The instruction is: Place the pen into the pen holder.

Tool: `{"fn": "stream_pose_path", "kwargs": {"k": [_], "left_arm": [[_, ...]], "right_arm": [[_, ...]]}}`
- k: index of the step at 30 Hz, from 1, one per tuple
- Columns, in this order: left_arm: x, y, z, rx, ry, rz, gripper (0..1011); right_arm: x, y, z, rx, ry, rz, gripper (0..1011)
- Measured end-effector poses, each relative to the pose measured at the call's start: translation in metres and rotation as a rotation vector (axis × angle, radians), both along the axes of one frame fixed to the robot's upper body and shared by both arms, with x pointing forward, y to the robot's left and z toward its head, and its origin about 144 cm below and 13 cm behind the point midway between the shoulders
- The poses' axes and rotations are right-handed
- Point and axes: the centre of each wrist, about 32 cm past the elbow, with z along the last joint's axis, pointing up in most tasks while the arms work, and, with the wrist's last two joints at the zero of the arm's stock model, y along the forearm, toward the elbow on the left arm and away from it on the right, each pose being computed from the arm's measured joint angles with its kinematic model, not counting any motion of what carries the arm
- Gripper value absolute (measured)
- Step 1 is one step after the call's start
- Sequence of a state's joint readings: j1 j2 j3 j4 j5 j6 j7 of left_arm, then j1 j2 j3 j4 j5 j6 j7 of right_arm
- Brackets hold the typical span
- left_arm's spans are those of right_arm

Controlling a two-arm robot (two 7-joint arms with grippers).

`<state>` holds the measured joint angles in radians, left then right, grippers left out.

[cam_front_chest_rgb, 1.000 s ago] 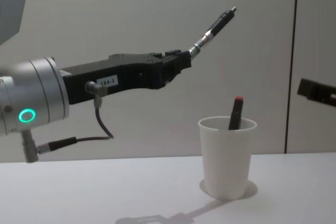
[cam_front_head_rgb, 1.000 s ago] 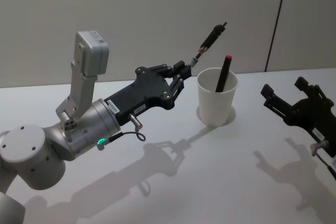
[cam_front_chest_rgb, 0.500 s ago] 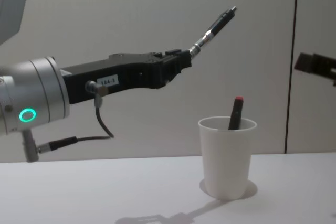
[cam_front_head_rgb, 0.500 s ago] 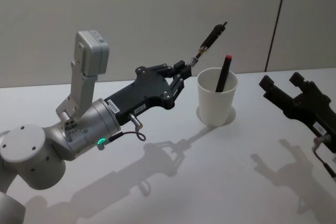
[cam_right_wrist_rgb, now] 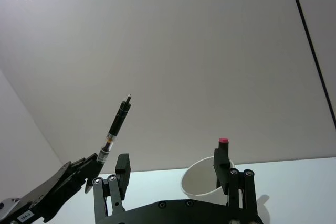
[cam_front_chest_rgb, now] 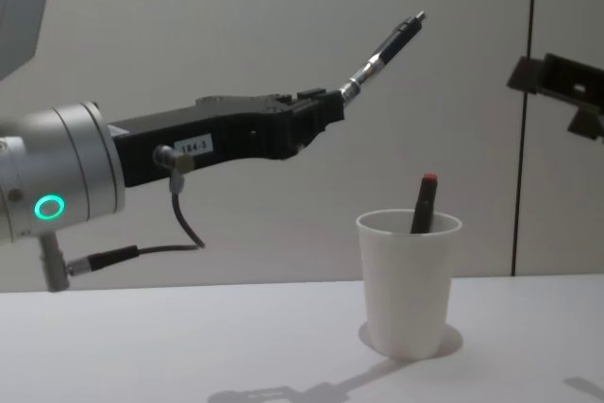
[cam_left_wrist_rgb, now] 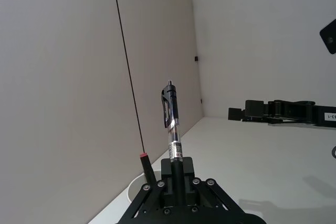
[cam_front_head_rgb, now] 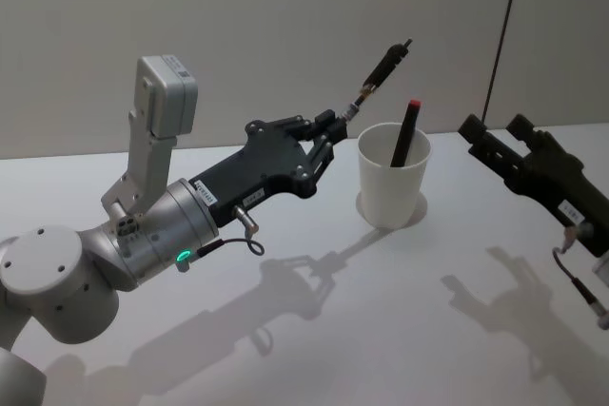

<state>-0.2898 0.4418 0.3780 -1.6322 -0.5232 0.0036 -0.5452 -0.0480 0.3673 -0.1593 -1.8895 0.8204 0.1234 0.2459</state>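
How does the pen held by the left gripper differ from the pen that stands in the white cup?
The held pen is up in the air, clamped at one end by the left gripper; the red-topped pen stands in the pen holder, lower part hidden. The held pen has a clear section and black clip; the red-topped pen is dark with a red tip. Both tilt upward.

Left tool clamped aloft; right tool spread.

Black pen angled aloft beside upright white pen holder; red-tipped pen inside.
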Motion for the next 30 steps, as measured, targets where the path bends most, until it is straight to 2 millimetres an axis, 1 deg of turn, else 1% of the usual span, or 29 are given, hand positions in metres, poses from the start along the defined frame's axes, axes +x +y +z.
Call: {"fn": "stream_pose_path", "kwargs": {"k": [18, 30], "left_arm": [[0.000, 0.000, 0.000, 0.000, 0.000, 0.000, 115], [0.001, 0.001, 0.000, -0.002, 0.000, -0.023, 115]], "right_arm": [[0.018, 0.004, 0.006, 0.076, 0.026, 0.115, 1001], [0.026, 0.007, 0.008, 0.116, 0.040, 0.174, 1001]]}}
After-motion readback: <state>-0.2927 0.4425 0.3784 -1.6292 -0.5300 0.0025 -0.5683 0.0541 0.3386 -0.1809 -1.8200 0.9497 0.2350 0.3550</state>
